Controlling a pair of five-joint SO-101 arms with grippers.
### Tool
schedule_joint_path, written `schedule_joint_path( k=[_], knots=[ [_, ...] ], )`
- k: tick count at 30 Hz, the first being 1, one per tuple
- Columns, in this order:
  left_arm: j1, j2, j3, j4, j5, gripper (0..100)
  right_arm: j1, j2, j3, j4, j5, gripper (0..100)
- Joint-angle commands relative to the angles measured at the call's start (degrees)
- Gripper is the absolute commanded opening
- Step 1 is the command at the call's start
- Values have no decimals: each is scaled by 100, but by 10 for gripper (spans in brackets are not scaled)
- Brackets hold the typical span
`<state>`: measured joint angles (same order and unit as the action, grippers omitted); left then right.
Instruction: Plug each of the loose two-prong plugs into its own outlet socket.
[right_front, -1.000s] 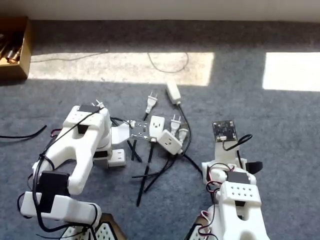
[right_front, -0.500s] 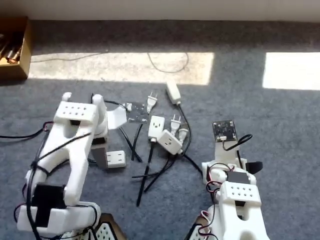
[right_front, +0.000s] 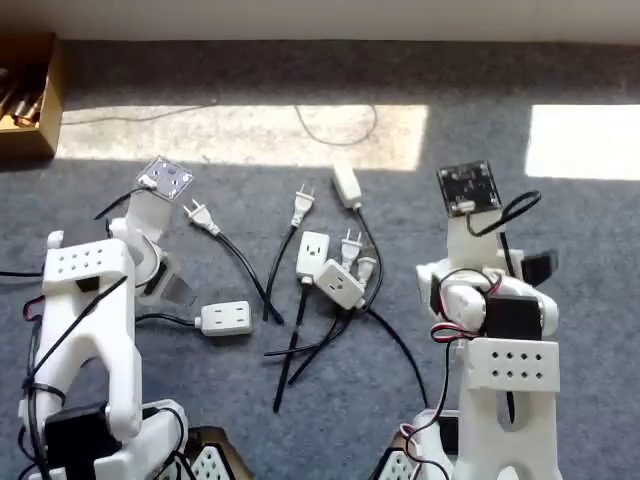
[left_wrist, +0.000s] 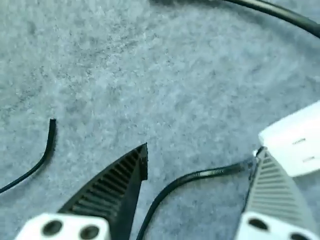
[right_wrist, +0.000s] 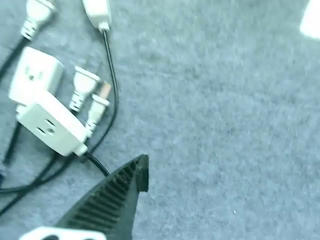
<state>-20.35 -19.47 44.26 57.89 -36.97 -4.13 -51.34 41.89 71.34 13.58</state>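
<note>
- While the left gripper (left_wrist: 202, 150) hangs with fingers spread wide, a white rectangular plastic outlet block (left_wrist: 295, 142) lies near its pale fingertip (left_wrist: 267, 175). A thin black cord (left_wrist: 190, 180) crosses the gap.
- Nearby, a white two-prong plug (right_front: 198, 212) lies loose.
- A white cube socket (right_wrist: 34, 74) and a white socket block (right_wrist: 52, 129) touch, with two white plugs (right_wrist: 82, 85) against them.
- The right gripper (right_wrist: 131, 187) hovers beside these; it is spread wide.

The left arm (right_front: 90, 320) is held bent, with its wrist tipped down. The left gripper (left_wrist: 202, 150) is held low, and its fingers (left_wrist: 120, 185) are spread wide apart. The right arm (right_front: 505, 365) is held up tall, with its wrist pointed down.
</note>
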Motion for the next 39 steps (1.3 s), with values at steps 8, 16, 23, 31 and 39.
schedule_joint_path(
  k=[8,16,23,31,39],
  knots=[
    [-92,435,-1534,-1134,1793,329,-514,2422,-681,-655,-1073,553],
    [699,3547,-4356,220,2796,329,-409,2158,901,-1622,-668,553],
    [848,5560,-6527,1477,3200,294,699,2123,1965,-2527,-273,553],
    [945,6536,-7811,2268,3165,165,778,2097,2826,-3380,-299,553],
    [1516,6686,-8497,3182,2664,5,778,2097,2835,-3389,-299,553]
  ],
)
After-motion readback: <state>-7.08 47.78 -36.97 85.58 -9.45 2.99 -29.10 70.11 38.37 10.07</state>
